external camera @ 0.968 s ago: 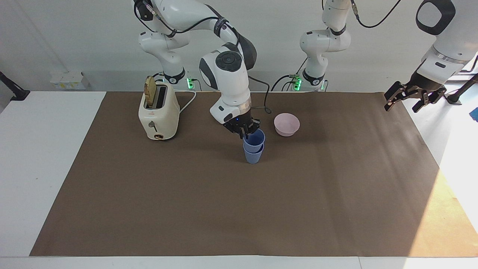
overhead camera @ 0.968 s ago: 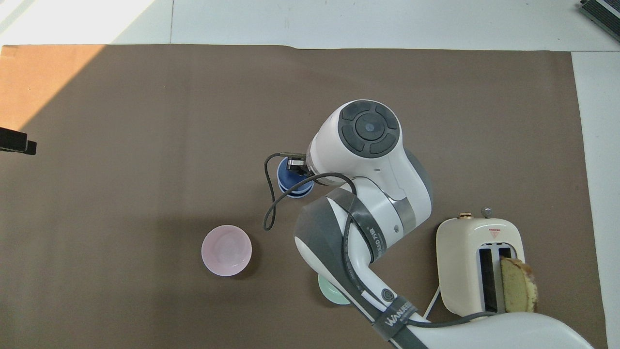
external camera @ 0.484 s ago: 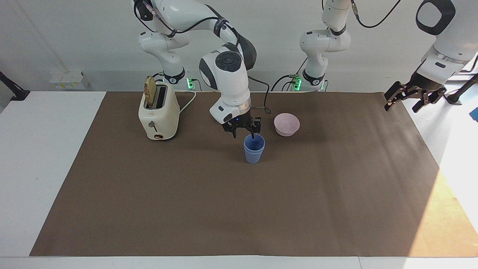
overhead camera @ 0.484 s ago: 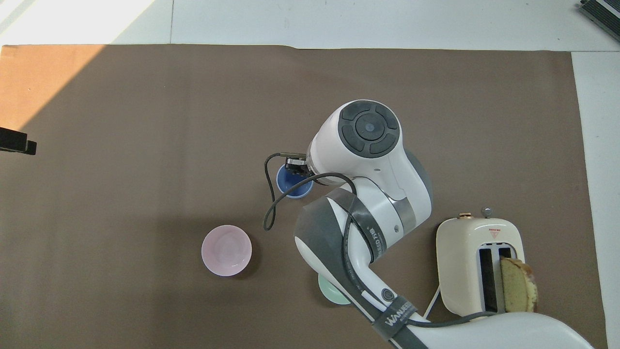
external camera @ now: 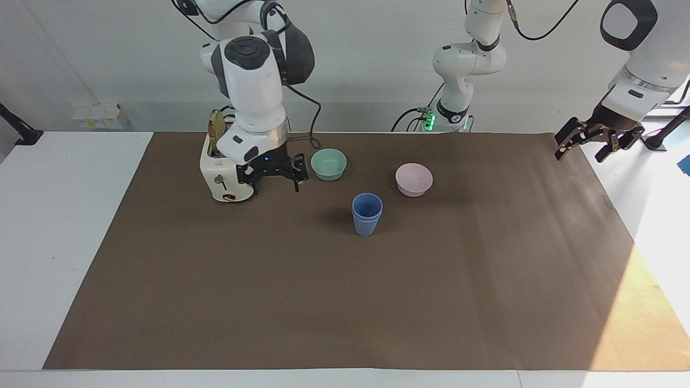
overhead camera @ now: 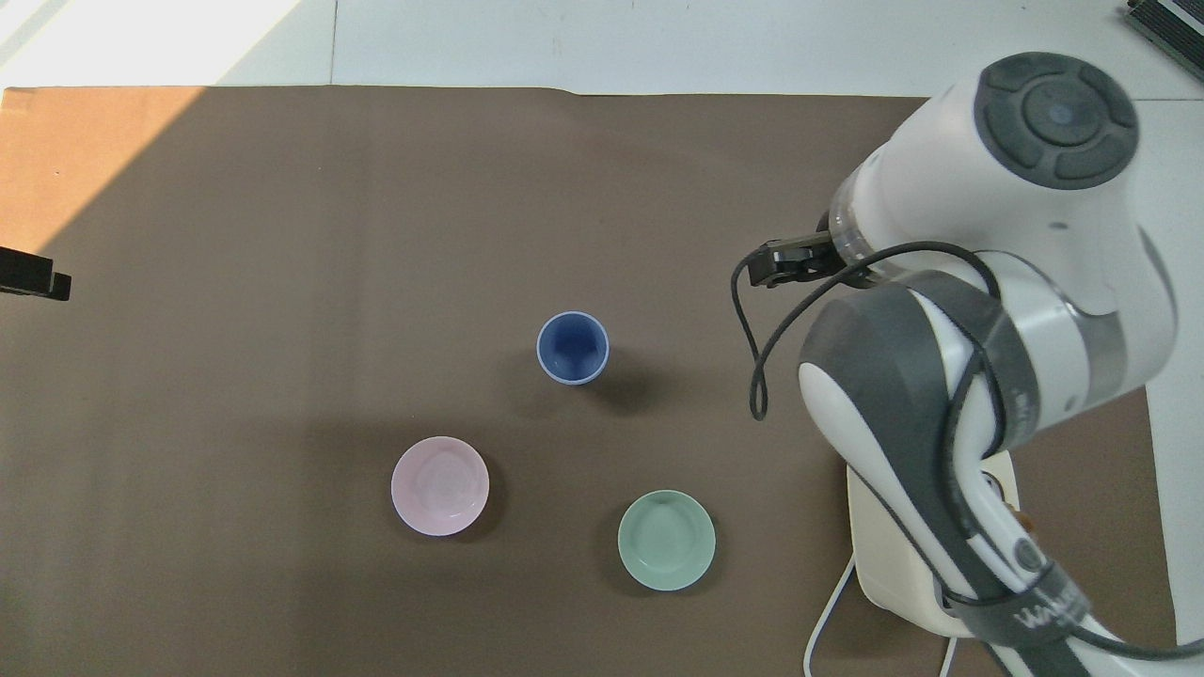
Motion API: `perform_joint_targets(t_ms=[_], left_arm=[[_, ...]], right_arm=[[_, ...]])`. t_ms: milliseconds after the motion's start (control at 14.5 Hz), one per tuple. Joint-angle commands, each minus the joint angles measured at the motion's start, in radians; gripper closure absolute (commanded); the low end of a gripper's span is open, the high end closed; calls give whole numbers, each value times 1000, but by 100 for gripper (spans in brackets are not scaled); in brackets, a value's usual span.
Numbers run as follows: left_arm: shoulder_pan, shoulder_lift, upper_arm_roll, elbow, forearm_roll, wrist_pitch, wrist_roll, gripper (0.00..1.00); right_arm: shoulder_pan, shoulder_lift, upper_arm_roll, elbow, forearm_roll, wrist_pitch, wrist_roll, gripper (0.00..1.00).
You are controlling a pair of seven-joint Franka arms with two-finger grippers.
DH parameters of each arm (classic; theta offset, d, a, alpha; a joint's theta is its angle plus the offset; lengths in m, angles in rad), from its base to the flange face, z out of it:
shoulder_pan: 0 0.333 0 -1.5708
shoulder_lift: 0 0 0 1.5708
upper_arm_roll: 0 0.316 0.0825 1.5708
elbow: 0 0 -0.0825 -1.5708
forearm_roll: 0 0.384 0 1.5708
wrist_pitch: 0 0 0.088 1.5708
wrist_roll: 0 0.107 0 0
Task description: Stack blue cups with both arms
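Blue cups [external camera: 367,214] stand nested one inside the other, upright, near the middle of the worktop, a little toward the robots' edge; from overhead they read as a single rim [overhead camera: 572,348] and neither gripper touches them. By that showing the stacking looks done.

The right gripper [external camera: 275,172] hangs with its fingers spread and empty, high in front of the toaster [external camera: 227,172] and the teal bowl [external camera: 329,164], toward the right arm's end. The left gripper [external camera: 591,141] waits raised over the corner at the left arm's end along the robots' edge, fingers apart, holding nothing.

The risks from here are mild. The right gripper sits high above the table, well clear of the teal bowl, so a sideways swing would pass over it. The upper cup's rim stands slightly proud of the lower one, so I judge it may not be fully seated, and a bump to the table could tip it. The pink bowl [external camera: 413,179] sits near the stack, toward the robots' edge
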Motion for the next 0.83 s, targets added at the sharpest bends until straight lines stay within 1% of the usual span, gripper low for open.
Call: perform_joint_targets(t_ms=[0,138,276,346,484,622,760], left_arm=[[-3,-5,2,-4,5,-11,5,0],[-3,-5,3,-4,5,-11,5,0],[-3,-7,2,-4,5,-11,5,0],[-3,-7,2,-4,5,-11,5,0],[-3,-5,2,-4,5,-11,3,0],[-3,-5,2,-4,5,-11,3,0],[-3,-5,2,-4,5,-11,5,0]], right_arm=[[-73,-54,-1,-8,-24,-38,-108,0],[-122,-66,-17,-2,-5,-96,-114,0],[-176,-89,-23,-2,10,-124,-114,0],[-208,-103,-24,-3,39,-153,-114,0],[-260,-109,-31,-3,120,-161,-114,0],[-278,-116,-31,-11,124,-167,-115,0],[-279,-138,-31,-47,128,-156,-109,0]])
